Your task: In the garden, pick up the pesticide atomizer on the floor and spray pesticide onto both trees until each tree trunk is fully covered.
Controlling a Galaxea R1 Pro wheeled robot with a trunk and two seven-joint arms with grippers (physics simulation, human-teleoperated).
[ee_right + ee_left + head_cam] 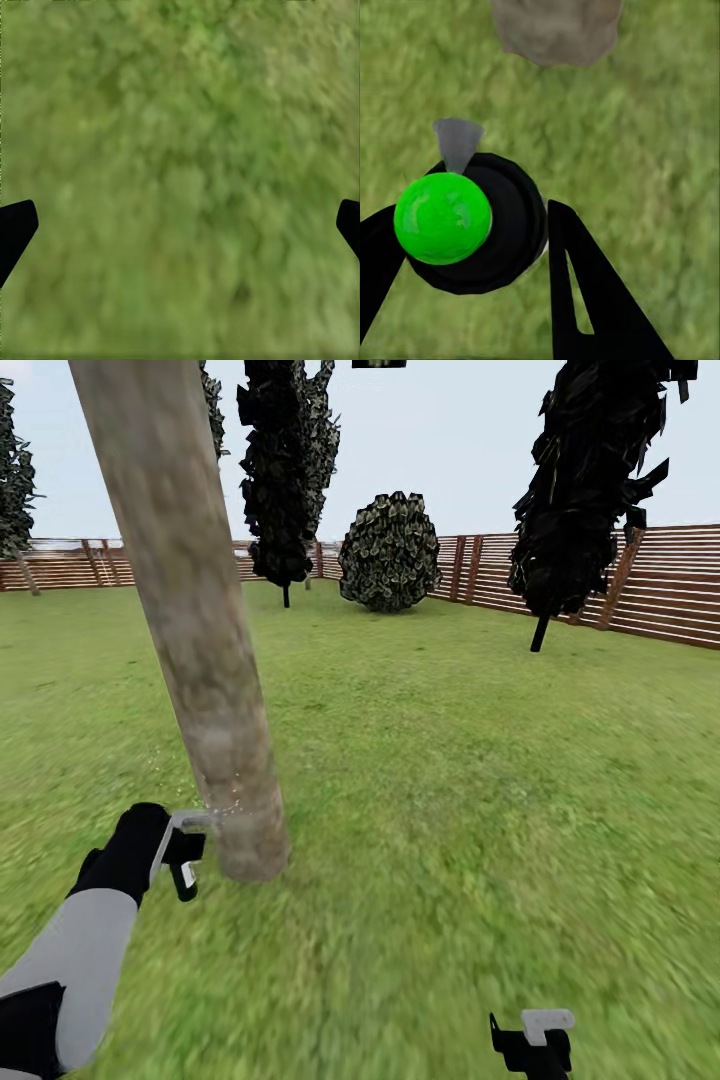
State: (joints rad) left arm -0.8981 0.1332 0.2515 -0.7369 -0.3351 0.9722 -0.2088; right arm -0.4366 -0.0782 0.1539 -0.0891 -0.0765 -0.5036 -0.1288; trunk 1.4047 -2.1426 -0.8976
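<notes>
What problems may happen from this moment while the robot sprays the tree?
1. The left claw holds the atomizer very near the trunk's base; it might bump the bark.
2. White specks show only low on the trunk, so the higher part may stay uncovered.
3. The nozzle seems aimed a little beside the trunk, so some spray could fall on the grass.

My left arm [85,950] has a pale grey forearm shell, a black band near the elbow and a black rounded wrist housing. The left claw [190,855] carries a light grey bracket and black fingers [585,300], one with a slotted cutout. The right claw [535,1040] matches: grey bracket, black body.
</notes>
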